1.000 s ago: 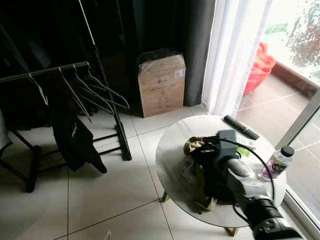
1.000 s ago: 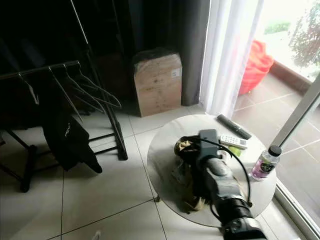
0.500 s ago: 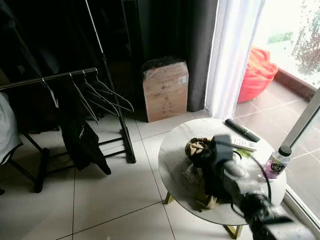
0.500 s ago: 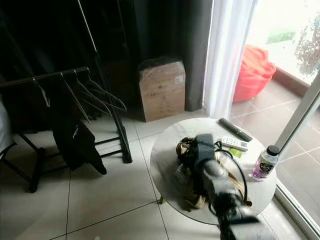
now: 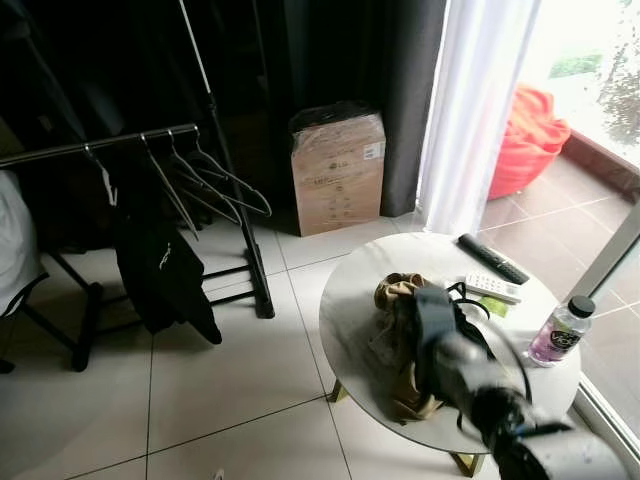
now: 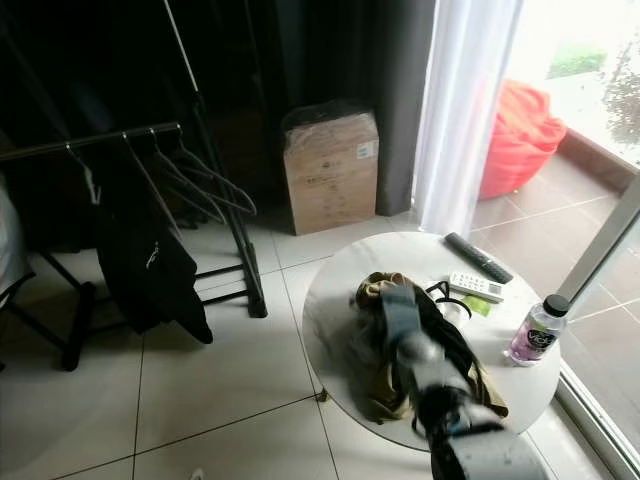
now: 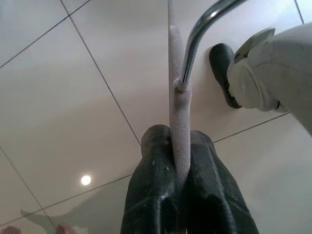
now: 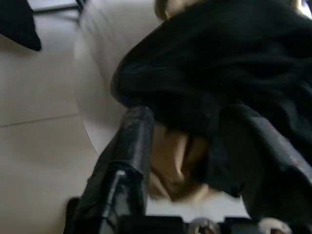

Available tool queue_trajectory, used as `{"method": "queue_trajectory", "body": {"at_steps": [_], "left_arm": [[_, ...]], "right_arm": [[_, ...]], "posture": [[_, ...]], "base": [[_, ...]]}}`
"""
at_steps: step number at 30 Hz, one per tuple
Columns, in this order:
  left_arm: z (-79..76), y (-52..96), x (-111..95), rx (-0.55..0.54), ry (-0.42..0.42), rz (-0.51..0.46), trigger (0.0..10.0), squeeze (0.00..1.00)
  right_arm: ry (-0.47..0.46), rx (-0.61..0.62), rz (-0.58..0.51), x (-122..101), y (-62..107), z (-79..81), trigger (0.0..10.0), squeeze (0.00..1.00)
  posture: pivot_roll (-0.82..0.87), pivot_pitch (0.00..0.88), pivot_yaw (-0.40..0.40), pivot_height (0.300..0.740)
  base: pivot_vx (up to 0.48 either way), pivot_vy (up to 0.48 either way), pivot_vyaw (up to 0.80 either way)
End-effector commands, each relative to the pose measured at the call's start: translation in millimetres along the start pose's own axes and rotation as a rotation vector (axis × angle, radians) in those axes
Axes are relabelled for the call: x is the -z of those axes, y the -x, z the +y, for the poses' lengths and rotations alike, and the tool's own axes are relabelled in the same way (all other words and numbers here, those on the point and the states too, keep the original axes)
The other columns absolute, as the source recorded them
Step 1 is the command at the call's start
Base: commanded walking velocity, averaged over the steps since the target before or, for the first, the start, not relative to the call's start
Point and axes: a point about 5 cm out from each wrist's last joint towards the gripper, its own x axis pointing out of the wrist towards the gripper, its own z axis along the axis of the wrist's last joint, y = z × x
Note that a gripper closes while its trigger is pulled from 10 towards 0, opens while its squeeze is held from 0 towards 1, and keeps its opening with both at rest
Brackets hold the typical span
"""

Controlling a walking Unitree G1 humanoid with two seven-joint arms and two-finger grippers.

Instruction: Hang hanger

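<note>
A pale hanger (image 7: 178, 102) with a metal hook (image 7: 204, 24) is clamped between the fingers of my left gripper (image 7: 179, 141), low over the tiled floor. To my left, a clothes rack (image 5: 100, 148) carries several empty wire hangers (image 5: 215, 180) and a black garment (image 5: 160, 275). My right arm (image 5: 470, 375) reaches over a round marble table (image 5: 345, 300) onto a pile of clothes (image 5: 392, 292). There my right gripper (image 8: 187, 114) stands open, its fingers (image 8: 134, 141) either side of black cloth (image 8: 204, 73).
A black remote (image 5: 492, 258), a white remote (image 5: 492, 288) and a small bottle (image 5: 560, 335) lie on the table's right side. A wrapped cardboard box (image 5: 338, 170) stands by the dark curtain. Sheer curtain and glass door close off the right. Open floor lies between rack and table.
The head view has lifted and turned slightly. My right arm has moved down onto the clothes pile and is blurred.
</note>
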Motion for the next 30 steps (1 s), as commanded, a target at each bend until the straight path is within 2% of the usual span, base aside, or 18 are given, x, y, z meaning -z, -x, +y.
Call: {"method": "queue_trajectory", "body": {"at_steps": [1,7,10,11,12,13,14,19,23,26,27,30], "left_arm": [[3.7,1.7,7.7,0.0,-0.017,0.033,10.0,0.0],[4.9,1.8,6.6,-0.002,-0.024,0.029,10.0,0.0],[5.4,1.7,5.7,-0.005,-0.025,0.024,10.0,0.0],[5.6,1.7,5.3,-0.009,-0.023,0.019,10.0,0.0],[5.6,1.7,5.2,-0.01,-0.022,0.019,10.0,0.0],[5.7,1.7,5.0,-0.012,-0.02,0.016,10.0,0.0],[5.8,1.7,4.4,-0.015,-0.019,0.009,10.0,0.0],[5.8,1.8,4.0,-0.03,-0.003,-0.005,10.0,0.0],[5.9,1.8,4.1,-0.037,-0.012,-0.005,10.0,0.0],[6.0,1.8,4.1,-0.037,-0.011,-0.005,10.0,0.0],[6.2,1.8,3.9,-0.039,-0.014,-0.005,10.0,0.0],[6.7,1.9,3.8,-0.041,-0.009,-0.008,10.0,0.0]], "right_arm": [[-0.024,0.022,-0.023,-8.7,0.5,-4.0,10.0,1.0],[-0.028,0.023,-0.026,-12.3,0.7,-5.0,10.0,1.0],[-0.086,0.044,-0.175,-37.6,3.2,-9.5,10.0,1.0],[-0.138,0.058,-0.259,-50.8,5.8,-13.7,10.0,1.0],[-0.15,0.061,-0.276,-53.4,6.5,-14.8,10.0,1.0],[-0.151,0.064,-0.295,-55.4,7.2,-15.7,10.0,0.18],[-0.152,0.065,-0.329,-56.2,8.3,-17.9,10.0,0.0],[-0.187,0.061,-0.373,-41.8,9.7,-23.8,10.0,0.0],[-0.19,0.077,-0.326,2.1,10.0,-27.9,10.0,0.0],[-0.199,0.08,-0.301,17.1,10.7,-28.2,10.0,0.0],[-0.225,0.084,-0.274,30.0,11.3,-28.1,10.0,0.0],[-0.233,0.08,-0.266,37.9,12.3,-26.5,10.0,0.0]], "posture": [[-0.02,0.075,0.067,0.74],[-0.03,0.077,0.072,0.74],[-0.03,0.08,0.072,0.74],[-0.03,0.082,0.071,0.74],[-0.03,0.082,0.071,0.74],[-0.03,0.086,0.07,0.74],[-0.03,0.088,0.068,0.74],[-0.04,0.094,0.062,0.74],[-0.06,0.096,0.06,0.74],[-0.06,0.094,0.06,0.74],[-0.06,0.094,0.061,0.74],[-0.06,0.093,0.059,0.74]], "base": [[0.0,0.0,0.0],[0.0,0.0,0.0],[0.0,0.0,0.0],[0.0,0.0,0.0],[0.0,0.0,0.0],[0.0,0.0,0.0],[0.0,0.0,0.0],[0.0,0.0,0.0],[0.0,0.0,0.74],[0.0,0.0,0.8],[0.0,0.0,0.8],[0.0,0.0,0.8]]}}
